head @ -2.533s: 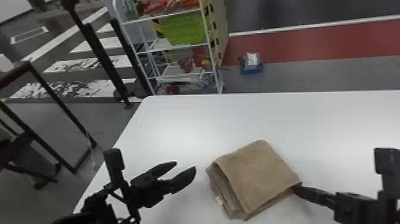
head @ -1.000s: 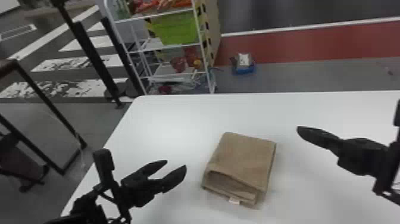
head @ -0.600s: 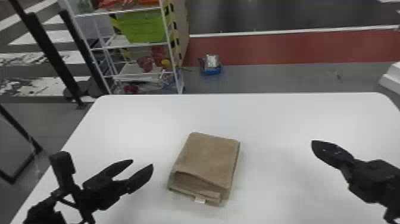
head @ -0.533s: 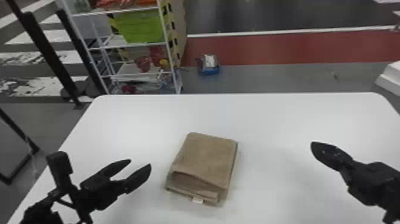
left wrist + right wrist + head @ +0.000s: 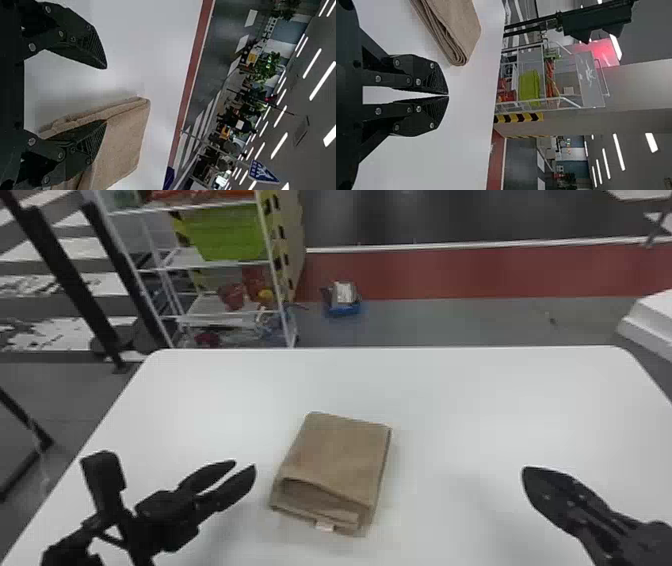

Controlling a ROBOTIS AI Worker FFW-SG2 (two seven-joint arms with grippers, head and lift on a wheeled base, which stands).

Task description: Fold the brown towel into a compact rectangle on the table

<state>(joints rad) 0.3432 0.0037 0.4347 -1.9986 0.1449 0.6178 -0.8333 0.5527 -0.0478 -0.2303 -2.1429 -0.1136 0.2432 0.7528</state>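
My left gripper [image 5: 245,464] hangs above the white table [image 5: 475,390] with its two black fingers parted, holding nothing, a short way to the left of the folded brown towel [image 5: 340,455]. To the right of the same towel, and well apart from it, is my right gripper [image 5: 525,471], its fingers brought together at the tips and nothing caught in them.

The towel lies flat between my two grippers, nearer the left one, folded into a small, thick, slightly slanted rectangle. Its layers show along the edge nearest me, where one fold gapes a little and a small white label [image 5: 325,526] pokes out, to the right of my left gripper's tips and lower in the head view.

Seen from the left wrist, the fingers of my left gripper [image 5: 106,94] stand wide of each other, one of them in front of part of the towel. In the right wrist view, the tips of my right gripper [image 5: 448,95] meet, while a narrow gap shows farther back; the towel's stacked edge is off to one side, not touching them.

Beyond my left gripper, past the far edge of the table, stands a white wire rack [image 5: 268,245] with a green bin [image 5: 227,235] on it.
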